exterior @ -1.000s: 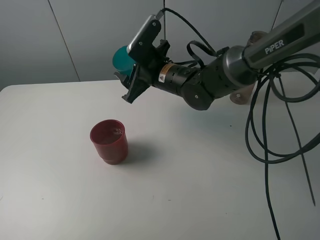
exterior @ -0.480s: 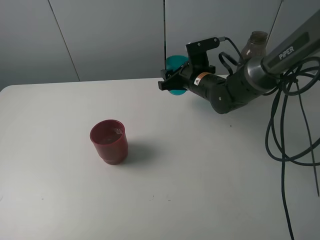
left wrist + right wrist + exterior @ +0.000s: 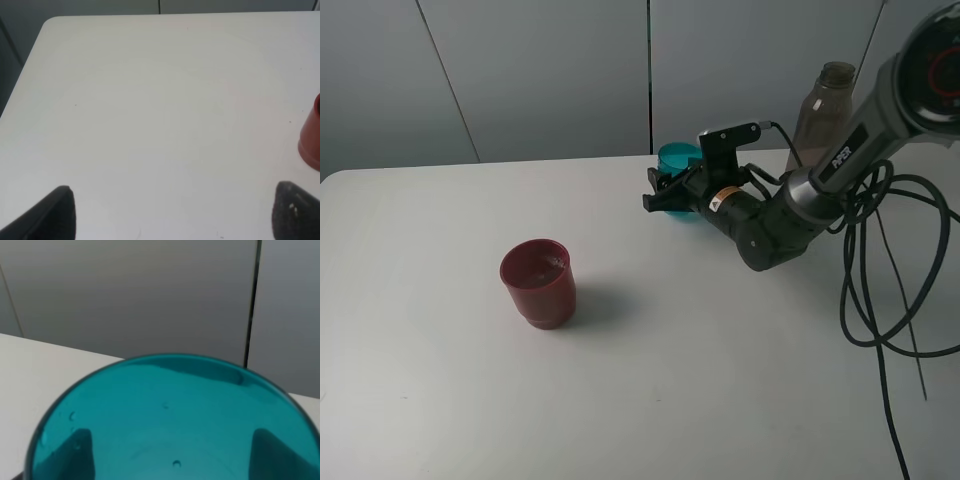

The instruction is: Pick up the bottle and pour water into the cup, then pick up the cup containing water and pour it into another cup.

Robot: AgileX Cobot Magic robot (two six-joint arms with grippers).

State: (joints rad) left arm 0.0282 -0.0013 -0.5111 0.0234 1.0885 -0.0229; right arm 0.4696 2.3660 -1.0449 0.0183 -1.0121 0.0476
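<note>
The right gripper (image 3: 672,193) holds the cup (image 3: 678,160) tight between its fingers, upright, low over the far side of the table (image 3: 670,380). The cup is see-through teal. In the right wrist view its open mouth fills the picture, and the dark fingers (image 3: 70,455) show through its wall on both sides. Only a few small drops cling to the inside; no pool of water shows in it. The red cup (image 3: 538,282) stands upright near the middle of the table, well apart from the teal cup; something pale glints inside it, but I cannot tell what. The bottle (image 3: 820,115) stands upright behind the right arm with no cap on. The left gripper (image 3: 170,212) holds nothing, and its fingers stand wide apart over bare table, with the red cup just off to one side.
</note>
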